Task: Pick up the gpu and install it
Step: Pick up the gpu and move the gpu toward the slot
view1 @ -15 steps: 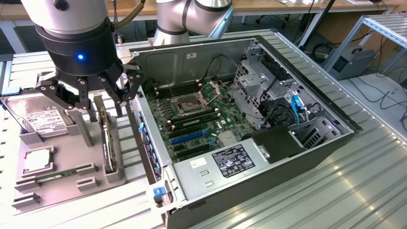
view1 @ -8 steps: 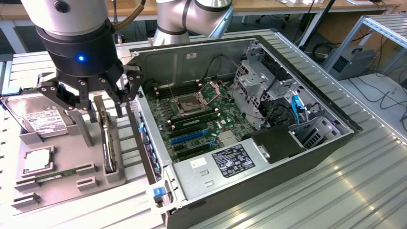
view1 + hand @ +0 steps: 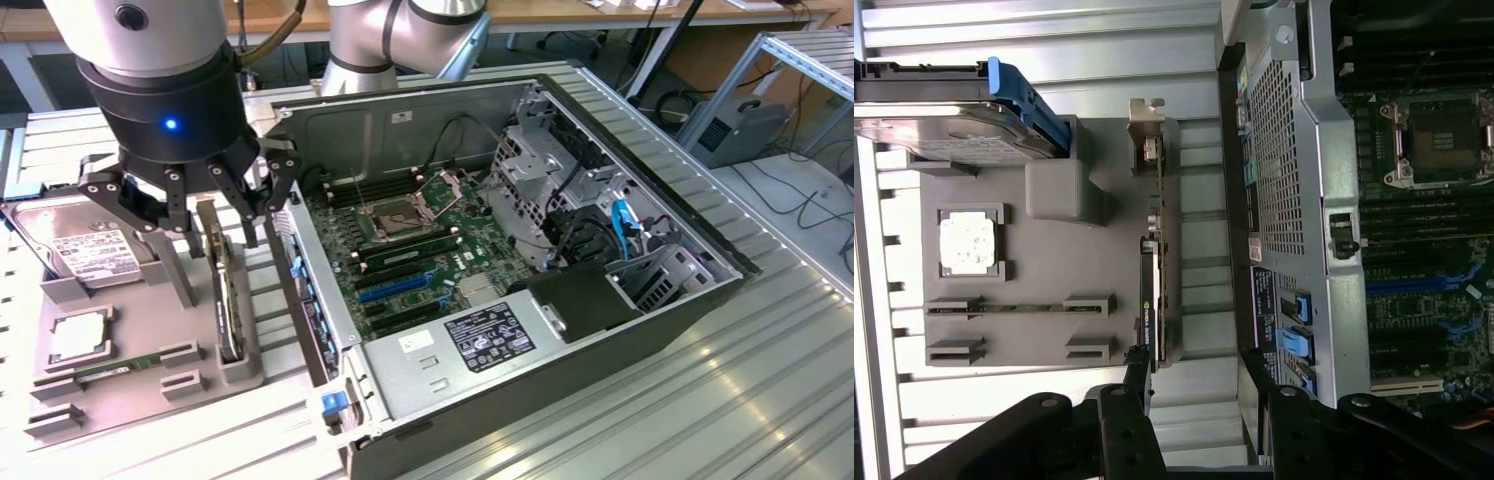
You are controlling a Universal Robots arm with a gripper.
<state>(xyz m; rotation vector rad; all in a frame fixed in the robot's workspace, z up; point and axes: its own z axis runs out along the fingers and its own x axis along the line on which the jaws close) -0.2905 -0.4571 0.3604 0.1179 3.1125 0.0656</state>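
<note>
Over the grey moulded plastic fixture tray (image 3: 120, 405), the black linkage-fingered hand (image 3: 207, 220) hangs partly open, gripping nothing. The thin dark flat gpu card (image 3: 227, 290) has a black cooler on one face and a silvery bracket at one end. It stands on edge in the tray's slot on the side nearest the open black steel PC case (image 3: 614, 350), with its upper edge still below the fingertips.

This reads as the approach to the grasp. In the wrist view the card sits nearer one finger (image 3: 1137, 375) than mid-gap. I'd centre over it first, then close on the flat faces, clear of the fan. Rigid thin board with bare edges, so squeeze lightly. The tray is matte and sits on a ribbed aluminium tabletop (image 3: 694, 400).
</note>
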